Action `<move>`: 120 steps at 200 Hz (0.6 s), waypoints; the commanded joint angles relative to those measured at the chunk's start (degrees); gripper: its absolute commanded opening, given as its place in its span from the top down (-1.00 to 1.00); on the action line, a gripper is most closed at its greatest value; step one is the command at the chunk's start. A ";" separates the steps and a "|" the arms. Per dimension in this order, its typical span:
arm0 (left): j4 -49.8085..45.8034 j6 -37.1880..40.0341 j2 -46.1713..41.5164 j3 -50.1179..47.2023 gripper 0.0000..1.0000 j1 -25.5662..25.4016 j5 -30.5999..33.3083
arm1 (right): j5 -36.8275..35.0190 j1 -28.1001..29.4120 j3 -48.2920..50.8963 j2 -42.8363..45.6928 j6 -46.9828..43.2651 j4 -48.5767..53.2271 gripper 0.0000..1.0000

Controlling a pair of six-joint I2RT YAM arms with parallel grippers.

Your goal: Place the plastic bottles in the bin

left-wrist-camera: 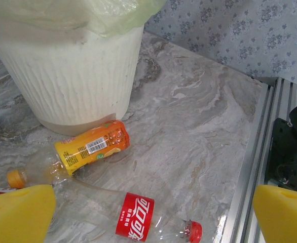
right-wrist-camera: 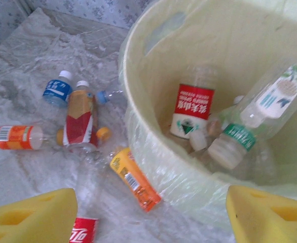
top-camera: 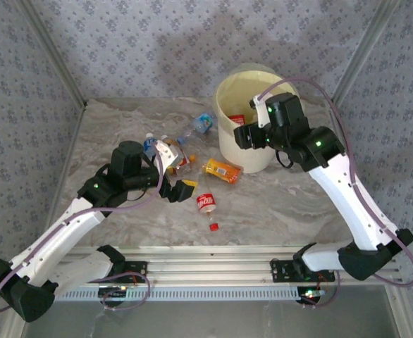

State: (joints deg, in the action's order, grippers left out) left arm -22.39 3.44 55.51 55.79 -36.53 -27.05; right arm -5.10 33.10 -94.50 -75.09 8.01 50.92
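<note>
- The desk (top-camera: 291,204) has a grey-white marbled top. Walls papered in a pale floral print close it in on three sides, and an aluminium rail (top-camera: 213,271) runs along the near edge
- From above, the bin (top-camera: 235,156) stands at the far right of the desk, with loose plastic bottles (top-camera: 223,169) scattered to its left and front
- The left wrist view adds the bin's ribbed white wall and the yellow-green bag (left-wrist-camera: 87,15) folded over its rim. An orange-labelled bottle (left-wrist-camera: 93,147) lies just beside its base, and a crushed cola bottle (left-wrist-camera: 136,217) with a red cap lies nearer the camera
- The right wrist view looks into the bin, where several bottles lie, among them a red-labelled bottle (right-wrist-camera: 194,109) and a green-labelled bottle (right-wrist-camera: 239,136)
- Outside the bin, that view gives a blue-labelled bottle (right-wrist-camera: 56,91) and a red-and-gold bottle (right-wrist-camera: 80,119) side by side
- The left claw (top-camera: 177,171) sits by the cluster of bottles left of the bin, spread wide and holding nothing
- The right claw (top-camera: 247,132) is over the bin's mouth, its yellow pads (right-wrist-camera: 32,217) apart with nothing between them
</note>
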 commanded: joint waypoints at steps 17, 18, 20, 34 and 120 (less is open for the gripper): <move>-0.02 0.34 -0.30 2.82 -0.99 -0.39 -1.08 | 1.80 2.47 4.68 2.40 5.82 -1.90 -0.59; -0.02 0.34 -0.31 2.83 -0.99 -0.38 -1.08 | 1.74 2.61 4.81 2.45 5.94 -1.88 -0.60; -0.02 0.36 -0.31 2.83 -0.99 -0.38 -1.14 | 1.65 2.85 4.95 2.48 6.13 -1.88 -0.60; -0.26 0.37 -0.31 3.00 -0.99 -0.42 -1.34 | 0.95 4.69 6.51 2.88 7.10 -2.59 -0.61; -0.69 0.93 -1.37 2.83 -0.99 -0.38 -2.16 | -0.48 13.28 19.15 0.32 20.51 -9.30 -0.65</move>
State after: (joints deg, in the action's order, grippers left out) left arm -22.59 3.44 55.29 56.58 -36.53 -27.70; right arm -4.73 44.21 -78.43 -73.54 22.26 44.88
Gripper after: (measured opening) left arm 0.995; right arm 0.820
